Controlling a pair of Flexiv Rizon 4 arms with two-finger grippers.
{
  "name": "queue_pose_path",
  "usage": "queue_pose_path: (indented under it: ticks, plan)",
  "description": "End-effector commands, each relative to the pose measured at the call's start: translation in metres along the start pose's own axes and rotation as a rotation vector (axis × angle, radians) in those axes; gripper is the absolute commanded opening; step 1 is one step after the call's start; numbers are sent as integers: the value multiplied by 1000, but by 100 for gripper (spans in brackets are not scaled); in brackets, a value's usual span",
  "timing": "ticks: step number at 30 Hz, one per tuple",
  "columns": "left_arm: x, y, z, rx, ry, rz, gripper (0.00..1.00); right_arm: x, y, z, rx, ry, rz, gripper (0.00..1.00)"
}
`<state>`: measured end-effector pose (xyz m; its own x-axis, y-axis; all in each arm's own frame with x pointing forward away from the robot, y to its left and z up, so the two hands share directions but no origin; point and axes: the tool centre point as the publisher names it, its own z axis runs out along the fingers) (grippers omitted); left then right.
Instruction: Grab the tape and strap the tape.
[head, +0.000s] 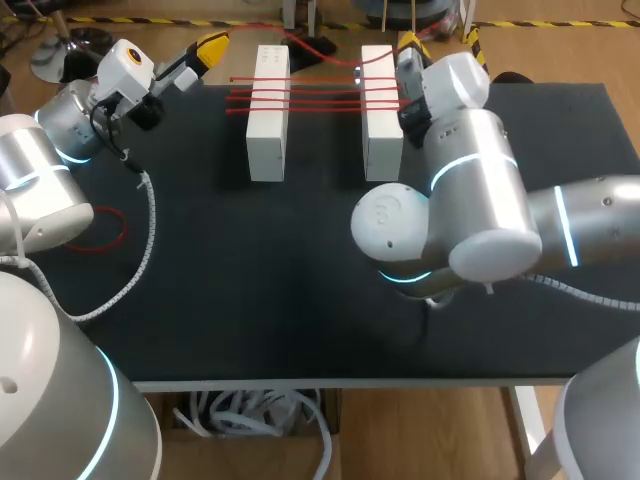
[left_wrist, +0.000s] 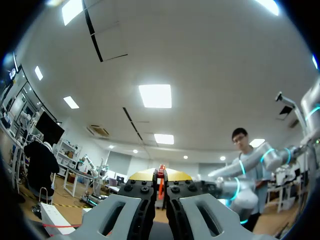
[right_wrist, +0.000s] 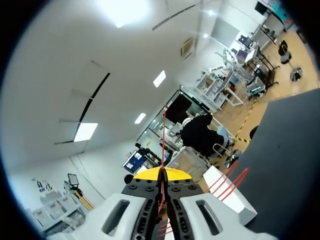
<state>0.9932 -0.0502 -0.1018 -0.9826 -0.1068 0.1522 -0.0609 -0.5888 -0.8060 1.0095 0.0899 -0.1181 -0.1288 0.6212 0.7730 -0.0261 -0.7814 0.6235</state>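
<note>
Tape (head: 320, 95) runs in side-to-side strands across two white blocks (head: 268, 110); its free length arcs from left gripper (head: 208, 48) to right gripper (head: 410, 42), nearer the blocks. Left wrist: fingers (left_wrist: 142, 192) pinch tape. Right wrist: fingers pinch it, strand leading straight ahead.

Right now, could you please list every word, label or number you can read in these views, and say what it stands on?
No text can be read in any view.
On the left white block: tiny dark marks on its top face, too small to read.
On the right white block, the red tape and the table: no print visible.
</note>
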Motion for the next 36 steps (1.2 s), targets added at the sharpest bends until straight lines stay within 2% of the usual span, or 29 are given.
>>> queue_pose_path:
  ticks: [1,6,13,36]
  plan:
    - [0,0,0,1,1,1,0,10,-1,-1,11,-16,-45,0]
    - [0,0,0,1,1,1,0,14,-9,-1,33,-12,-90,0]
    - [0,0,0,1,1,1,0,19,-15,-3,43,-10,-87,0]
    - [0,0,0,1,1,1,0,22,-14,-6,49,10,-72,0]
